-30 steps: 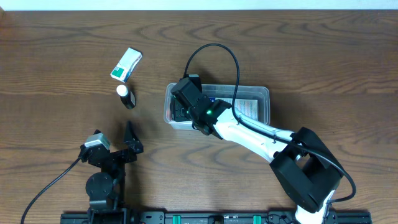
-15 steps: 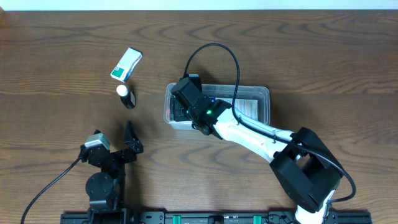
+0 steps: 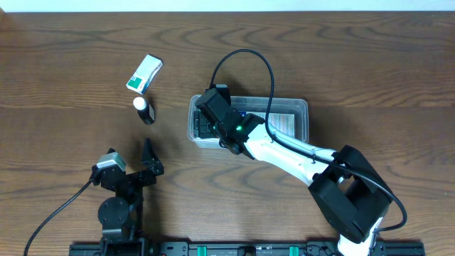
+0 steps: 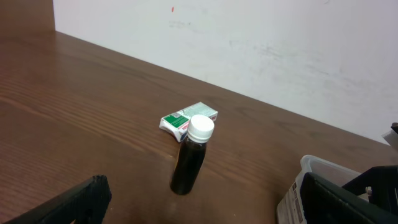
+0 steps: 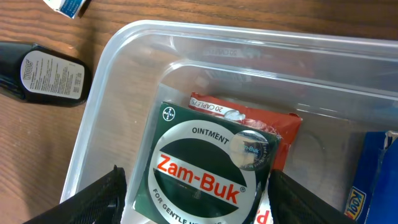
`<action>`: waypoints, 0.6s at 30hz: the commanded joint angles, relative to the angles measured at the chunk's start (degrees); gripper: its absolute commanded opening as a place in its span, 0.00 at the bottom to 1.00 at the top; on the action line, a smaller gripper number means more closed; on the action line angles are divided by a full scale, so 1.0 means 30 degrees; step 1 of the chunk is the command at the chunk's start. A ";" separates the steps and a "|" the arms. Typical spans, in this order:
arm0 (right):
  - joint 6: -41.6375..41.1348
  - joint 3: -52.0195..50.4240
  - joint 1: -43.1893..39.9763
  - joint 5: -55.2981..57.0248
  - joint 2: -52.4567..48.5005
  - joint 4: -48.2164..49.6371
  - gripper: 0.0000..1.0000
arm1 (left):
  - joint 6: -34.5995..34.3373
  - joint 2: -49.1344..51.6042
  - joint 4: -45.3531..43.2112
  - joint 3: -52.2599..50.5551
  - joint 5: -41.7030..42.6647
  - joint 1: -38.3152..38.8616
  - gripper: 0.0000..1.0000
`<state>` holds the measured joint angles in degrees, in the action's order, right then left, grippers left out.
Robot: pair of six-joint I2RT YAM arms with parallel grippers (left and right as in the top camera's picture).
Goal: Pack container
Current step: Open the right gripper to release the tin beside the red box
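a clear plastic container [image 3: 298, 107], a rectangular tub with rounded corners and a raised rim, sits right of centre on the dark, grained wooden table [image 3: 71, 43]. inside its left end lies a glossy green zam-buk ointment pack [image 5: 205, 174] with a round white-ringed label, over a red packet [image 5: 249, 121]; a blue box [image 5: 373, 180] shows at the right edge. the right gripper [image 5: 196, 199] hangs over that end, its black fingers spread wide on either side of the green pack; whether they touch it cannot be told. the left gripper [image 4: 205, 205], at the near left, is fully spread and holds nothing. left of the tub are a dark bottle [image 4: 189, 158] with a white cap and, just beyond it, a green-and-white carton [image 4: 186, 119].
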<state>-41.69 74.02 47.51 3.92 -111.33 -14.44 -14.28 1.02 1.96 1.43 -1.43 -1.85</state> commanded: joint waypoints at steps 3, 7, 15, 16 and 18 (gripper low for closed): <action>0.0109 0.0022 0.0189 0.0328 -0.0058 0.0044 0.70 | 0.0313 0.0007 0.0707 -0.0401 -0.0095 -0.0095 0.98; 0.0867 0.0036 0.0160 0.0430 0.0350 0.0029 0.73 | 0.0313 0.0007 0.0707 -0.0401 -0.0095 -0.0095 0.98; 0.1851 0.0036 -0.0262 0.1923 0.2688 -0.1056 0.78 | 0.0313 0.0007 0.0707 -0.0401 -0.0095 -0.0095 0.98; 0.1865 0.0036 -0.0386 0.2011 0.3053 -0.1188 0.79 | 0.0306 0.0007 0.0707 -0.0401 -0.0095 -0.0095 0.98; 0.1923 0.0036 -0.0729 0.2171 0.3956 -0.1545 0.80 | 0.0313 0.0007 0.0707 -0.0401 -0.0095 -0.0095 0.98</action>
<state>-37.87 74.02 46.83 7.60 -104.29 -18.48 -14.28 1.02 1.96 1.43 -1.43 -1.85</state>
